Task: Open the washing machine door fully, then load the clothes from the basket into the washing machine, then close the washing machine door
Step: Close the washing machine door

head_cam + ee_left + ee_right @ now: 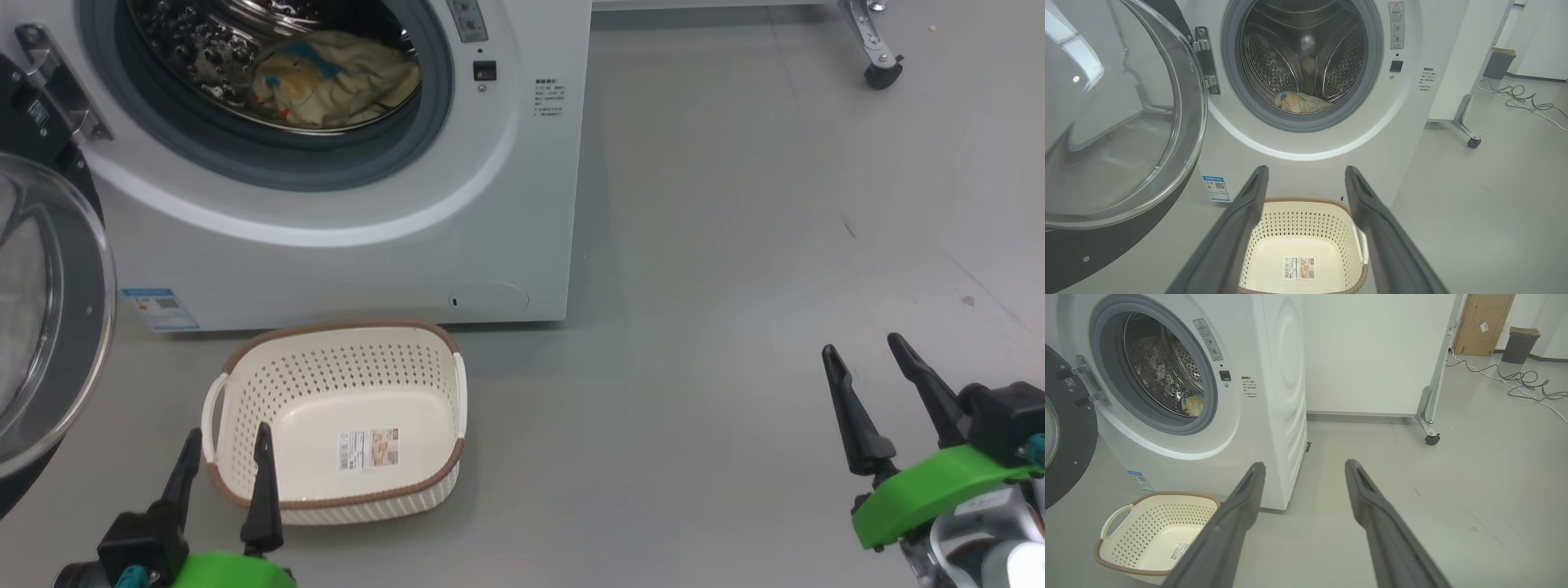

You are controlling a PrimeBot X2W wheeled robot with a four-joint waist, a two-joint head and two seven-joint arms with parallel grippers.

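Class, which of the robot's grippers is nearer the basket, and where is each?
Left. The left gripper hangs at the basket's near left corner, by its rim; the right gripper hangs far off to the basket's right, above the floor.

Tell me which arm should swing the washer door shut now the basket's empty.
Left. The open door hangs at the robot's left, close to the left gripper; the right gripper sits far to the right. Both are open and empty.

Grey floor (1453, 490). White panel (1372, 355) on a metal leg (1427, 404) with a black caster (1432, 439). Past it a tall cardboard box (1483, 322) stands upright, a dark grey bin (1519, 347) just beside it. Loose cables (1527, 381) trail across the floor.
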